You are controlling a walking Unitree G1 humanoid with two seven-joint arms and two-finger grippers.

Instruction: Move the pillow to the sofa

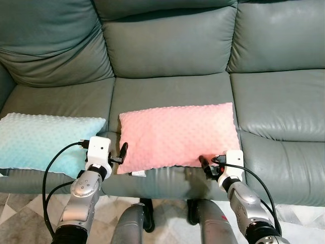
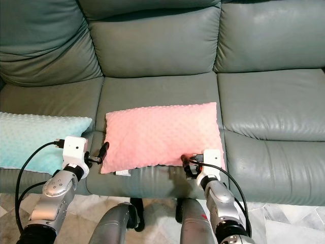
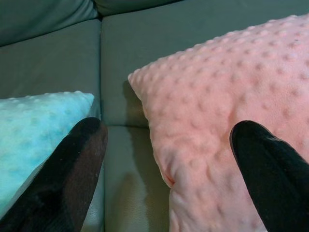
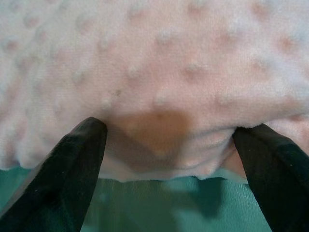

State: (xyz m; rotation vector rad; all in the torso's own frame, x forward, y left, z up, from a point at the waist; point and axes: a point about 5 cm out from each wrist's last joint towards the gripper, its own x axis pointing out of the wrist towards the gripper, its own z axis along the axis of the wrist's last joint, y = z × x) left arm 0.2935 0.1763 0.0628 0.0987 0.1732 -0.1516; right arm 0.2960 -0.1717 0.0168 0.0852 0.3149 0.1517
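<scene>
Grey-green sofa (image 1: 172,86) is carrying pink pillow (image 1: 177,134); left gripper (image 1: 118,154) and right gripper (image 1: 205,166) are hovering spread at its front corners. Soft, light; pinch corners.

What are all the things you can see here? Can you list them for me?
pink pillow: one, pink and bumpy, lying on the middle seat of the sofa, near the front edge.
blue pillow: one, light blue and bumpy, on the left seat, beside the pink one.
sofa: one, grey-green, across the whole view.
floor: pale and patterned, below the sofa's front.
left gripper: one, black fingers, open, at the pink pillow's left corner.
right gripper: one, black fingers, open, at the pink pillow's front edge.
</scene>
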